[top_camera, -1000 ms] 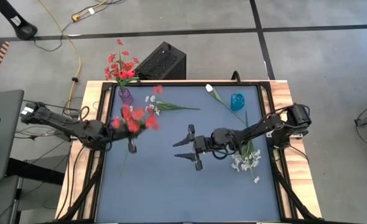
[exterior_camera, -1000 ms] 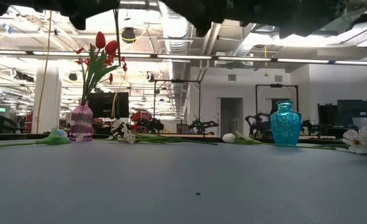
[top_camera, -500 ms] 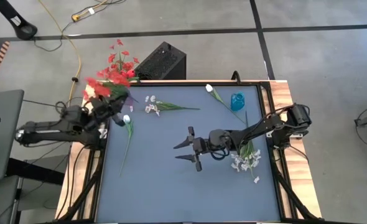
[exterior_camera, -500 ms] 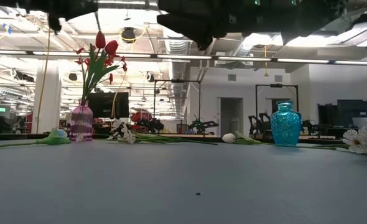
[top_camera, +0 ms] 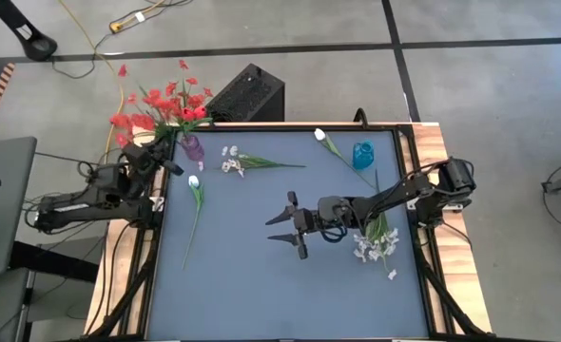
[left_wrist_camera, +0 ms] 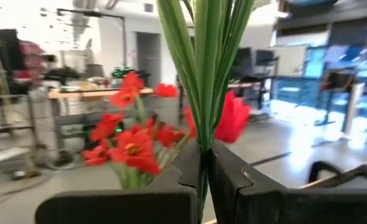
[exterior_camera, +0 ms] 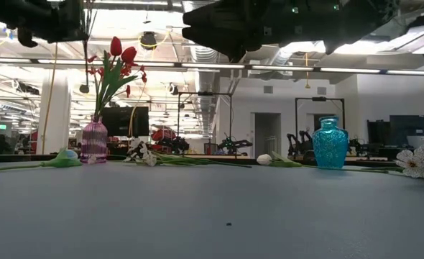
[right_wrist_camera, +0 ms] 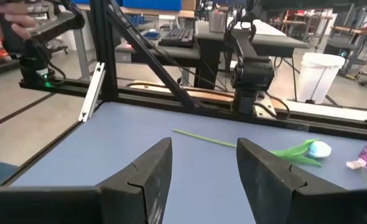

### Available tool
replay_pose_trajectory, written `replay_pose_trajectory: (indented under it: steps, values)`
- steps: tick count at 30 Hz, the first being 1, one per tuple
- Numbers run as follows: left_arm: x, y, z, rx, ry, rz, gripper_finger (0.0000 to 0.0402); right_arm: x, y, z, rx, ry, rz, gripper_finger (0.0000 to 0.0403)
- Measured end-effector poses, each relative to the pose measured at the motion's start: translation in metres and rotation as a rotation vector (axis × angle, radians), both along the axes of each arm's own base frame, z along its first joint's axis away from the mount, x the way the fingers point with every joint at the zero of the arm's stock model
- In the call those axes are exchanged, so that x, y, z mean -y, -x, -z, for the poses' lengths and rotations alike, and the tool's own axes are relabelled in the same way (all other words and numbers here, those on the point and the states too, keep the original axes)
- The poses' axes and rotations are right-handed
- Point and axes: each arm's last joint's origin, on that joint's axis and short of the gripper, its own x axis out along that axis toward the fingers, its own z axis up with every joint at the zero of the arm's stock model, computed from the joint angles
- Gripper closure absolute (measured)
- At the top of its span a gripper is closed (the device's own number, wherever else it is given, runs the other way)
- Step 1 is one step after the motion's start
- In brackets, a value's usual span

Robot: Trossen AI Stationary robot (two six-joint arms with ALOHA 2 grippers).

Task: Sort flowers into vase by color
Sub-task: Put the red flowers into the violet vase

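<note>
- Your left gripper (top_camera: 160,158) is raised at the table's back left corner, just beside the purple vase (top_camera: 192,145). Its fingers (left_wrist_camera: 233,180) are pinched on the green stalks of a red flower bunch (top_camera: 138,112), whose blooms hang out past the table edge.
- The purple vase already holds red flowers (exterior_camera: 117,61), standing upright.
- Your right gripper (top_camera: 286,226) hovers over the middle of the table (top_camera: 261,285), fingers (right_wrist_camera: 267,168) spread apart with nothing between them.
- A pale tulip (top_camera: 194,182) lies on the table near the left gripper, its stalk running toward the front edge.
- A small white cluster stem (top_camera: 235,162) lies just right of the purple vase.
- A white bud stem (top_camera: 326,142) lies beside the blue vase (top_camera: 362,154) near the back right.
- White blossoms (top_camera: 376,245) lie under the right arm's forearm.
</note>
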Motion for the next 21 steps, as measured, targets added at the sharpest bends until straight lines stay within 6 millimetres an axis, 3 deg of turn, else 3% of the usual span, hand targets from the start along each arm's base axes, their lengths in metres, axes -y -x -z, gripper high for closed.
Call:
replay_pose_trajectory:
  steps: [8, 11, 21]
  values:
    - [-0.011, -0.005, 0.019, -0.045, -0.025, -0.114, 0.0401, 0.000, 0.000, 0.000, -0.003, 0.001, 0.000, 0.0198]
    - [-0.018, -0.003, 0.026, 0.012, -0.029, -0.159, 0.0401, 0.000, 0.000, 0.000, -0.003, 0.000, 0.001, 0.0198]
    - [-0.039, 0.000, 0.035, 0.042, -0.035, -0.144, 0.0401, -0.004, 0.001, 0.001, -0.012, -0.003, -0.012, 0.0198]
